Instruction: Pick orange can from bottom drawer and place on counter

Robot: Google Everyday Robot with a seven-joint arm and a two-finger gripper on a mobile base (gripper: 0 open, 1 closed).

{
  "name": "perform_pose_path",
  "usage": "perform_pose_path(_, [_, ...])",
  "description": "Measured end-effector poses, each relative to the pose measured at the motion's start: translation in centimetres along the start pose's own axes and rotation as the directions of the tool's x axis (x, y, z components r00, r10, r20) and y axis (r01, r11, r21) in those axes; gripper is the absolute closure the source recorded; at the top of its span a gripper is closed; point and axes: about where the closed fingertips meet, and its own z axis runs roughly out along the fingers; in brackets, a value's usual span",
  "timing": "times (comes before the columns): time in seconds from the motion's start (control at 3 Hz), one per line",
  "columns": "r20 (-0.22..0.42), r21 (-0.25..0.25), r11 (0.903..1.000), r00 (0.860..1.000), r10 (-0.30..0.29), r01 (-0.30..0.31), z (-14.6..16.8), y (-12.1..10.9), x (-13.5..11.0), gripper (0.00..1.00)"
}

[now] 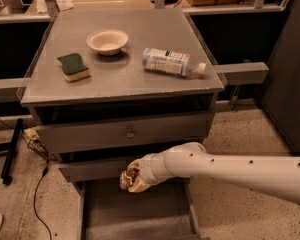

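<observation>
Right, gripper (131,178) sits lower centre of frame, over the back end of the open bottom drawer (135,215). Jaws closed on the orange can (127,176), held above the drawer floor, not touching it. Arm (230,168) comes in from lower right. Worktop (140,81) fills the upper half w/ a bowl (107,40) upper centre-left, sponge (73,66) just lower left of it, and bottle (167,62) lying on its side right of centre.

Robot hand (130,180) grips orange can (132,172) over open bottom drawer (135,216); counter (125,86) w/ bowl (107,40), sponge (73,66), bottle (167,61).
</observation>
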Motion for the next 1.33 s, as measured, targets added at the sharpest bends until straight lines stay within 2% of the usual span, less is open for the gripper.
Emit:
perform_pose_path(0.33, [-0.022, 0.036, 0.9993, 1.000, -0.014, 0.015, -3.2, 0.5, -1.4, 1.00])
perform_pose_path(0.67, [-0.031, 0.056, 0.9981, 0.999, -0.025, 0.027, -4.7, 0.9, -2.3, 1.00])
perform_pose_path(1.0, [-0.020, 0.061, 0.9977, 0.999, -0.028, 0.029, -4.6, 0.6, -2.2, 1.00])
perform_pose_path(1.33, [-0.012, 0.110, 0.9936, 1.000, -0.023, 0.024, -5.6, -1.3, -1.5, 1.00])
